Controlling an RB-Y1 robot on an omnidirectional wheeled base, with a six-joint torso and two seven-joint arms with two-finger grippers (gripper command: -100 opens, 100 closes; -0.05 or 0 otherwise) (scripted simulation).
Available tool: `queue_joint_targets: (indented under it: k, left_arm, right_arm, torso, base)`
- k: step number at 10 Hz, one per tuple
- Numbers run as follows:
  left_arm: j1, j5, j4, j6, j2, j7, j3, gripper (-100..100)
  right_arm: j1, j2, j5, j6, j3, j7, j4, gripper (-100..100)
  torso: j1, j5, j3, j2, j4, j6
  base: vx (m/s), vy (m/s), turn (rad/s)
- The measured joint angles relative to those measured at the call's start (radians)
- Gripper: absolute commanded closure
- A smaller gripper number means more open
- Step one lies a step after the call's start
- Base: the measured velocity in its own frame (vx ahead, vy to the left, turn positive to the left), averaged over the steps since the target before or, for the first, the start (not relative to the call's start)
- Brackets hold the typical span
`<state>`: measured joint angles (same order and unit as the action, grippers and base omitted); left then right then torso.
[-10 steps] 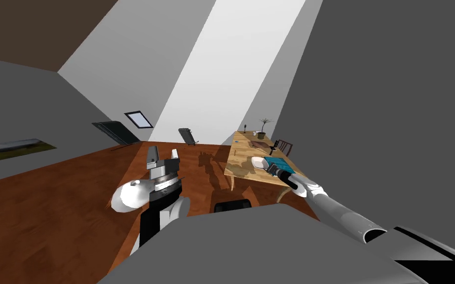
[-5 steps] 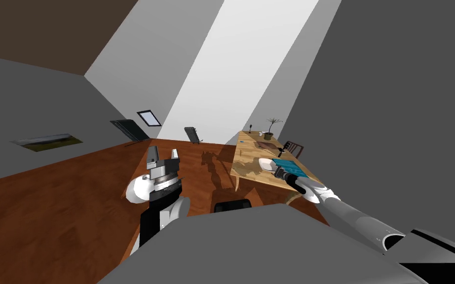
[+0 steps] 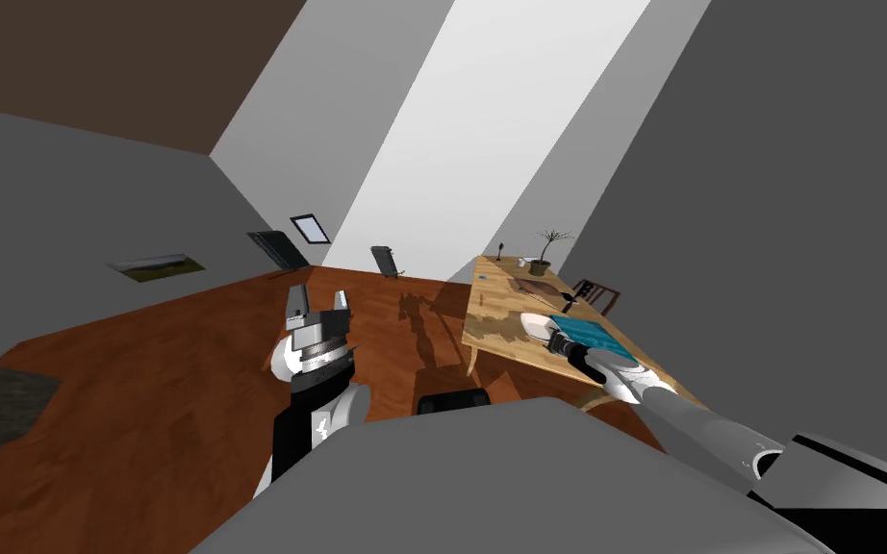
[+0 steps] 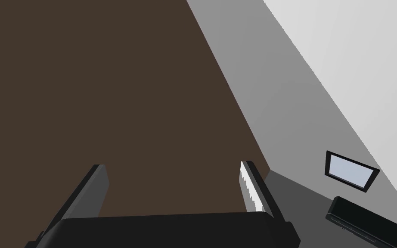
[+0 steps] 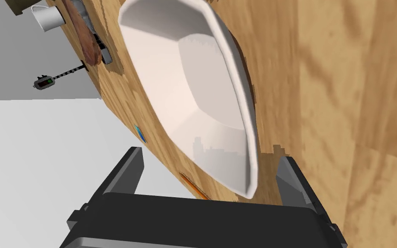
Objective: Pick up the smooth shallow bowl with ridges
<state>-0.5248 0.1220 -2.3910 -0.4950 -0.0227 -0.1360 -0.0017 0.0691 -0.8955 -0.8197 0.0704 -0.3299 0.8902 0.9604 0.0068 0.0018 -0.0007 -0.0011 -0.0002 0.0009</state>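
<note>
Right wrist view: right gripper [image 5: 210, 156] has its fingers spread wide, clamped on nothing.
Bowl [image 5: 193, 86]: white, shallow, lying on the table [image 5: 344, 86]. Its near end sits between the fingers, just ahead of the gripper's dark body.
Finger contact: one finger just beside the bowl's rim, the other apart from it.
Beyond bowl: white mug [image 5: 46, 17] near the table's far end.
Head view: right arm reaches out over the light wood table. Teal mat [image 3: 591, 335] lies just beside the gripper.
Left gripper [image 3: 319, 300]: held up over the brown floor [image 3: 143, 385], well apart from the table, fingers apart, holding nothing.
</note>
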Motion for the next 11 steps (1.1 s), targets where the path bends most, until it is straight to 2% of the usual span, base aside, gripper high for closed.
queue_joint_targets:
  k: [1,2,3,4,5,6,7,8,11]
  left_arm:
    - [0.000,0.000,0.000,0.000,0.000,0.000,0.000,0]
    - [0.000,0.000,0.000,0.000,0.000,0.000,0.000,0]
    - [0.000,0.000,0.000,0.000,0.000,0.000,0.000,0]
    - [0.000,0.000,0.000,0.000,0.000,0.000,0.000,0]
    - [0.000,0.000,0.000,0.000,0.000,0.000,0.000,0]
    - [0.000,0.000,0.000,0.000,0.000,0.000,0.000,0]
    - [0.000,0.000,0.000,0.000,0.000,0.000,0.000,0]
    - [0.000,0.000,0.000,0.000,0.000,0.000,0.000,0]
    - [0.000,0.000,0.000,0.000,0.000,0.000,0.000,0]
  right_arm:
    - [0.003,0.013,-0.009,0.016,0.028,0.018,-0.024,-100]
    - [0.008,0.023,-0.028,0.027,0.045,0.043,-0.070,-100]
    - [0.003,0.008,-0.029,0.017,0.021,0.040,-0.081,-100]
    - [0.019,-0.006,-0.034,-0.003,0.002,0.032,-0.085,-100]
    - [0.016,0.004,-0.047,-0.001,0.010,0.043,-0.123,-100]
    - [0.015,0.001,-0.048,-0.008,-0.006,0.042,-0.126,-100]
    - [0.015,0.001,-0.047,-0.012,-0.009,0.039,-0.125,0]
    - [0.015,0.001,-0.047,-0.011,-0.009,0.040,-0.125,-100]
    - [0.014,-0.002,-0.049,-0.043,-0.052,0.041,-0.080,-100]
  torso:
    - [-0.003,-0.001,0.001,0.002,0.000,0.000]
    - [0.000,0.000,0.000,0.000,0.000,-0.001]
    - [0.000,0.000,-0.001,-0.001,0.000,0.000]
    - [0.000,0.000,-0.001,-0.002,0.000,0.000]
    - [0.000,0.000,0.000,-0.001,0.000,0.000]
    - [-0.002,0.000,0.000,0.001,0.000,0.000]
    - [-0.005,-0.001,0.001,0.002,0.001,0.000]
    - [-0.006,-0.001,0.002,0.003,0.001,0.000]
    - [-0.009,-0.002,0.000,-0.001,0.000,0.000]
  base:
    - [0.059,0.103,0.224]
    - [0.069,0.104,0.116]
    - [0.075,0.105,0.149]
    - [0.058,0.103,0.145]
    - [0.032,0.055,0.019]
    - [0.013,0.017,-0.005]
    - [0.000,0.000,0.000]
    - [0.041,-0.024,-0.150]
    - [0.075,-0.046,-0.133]
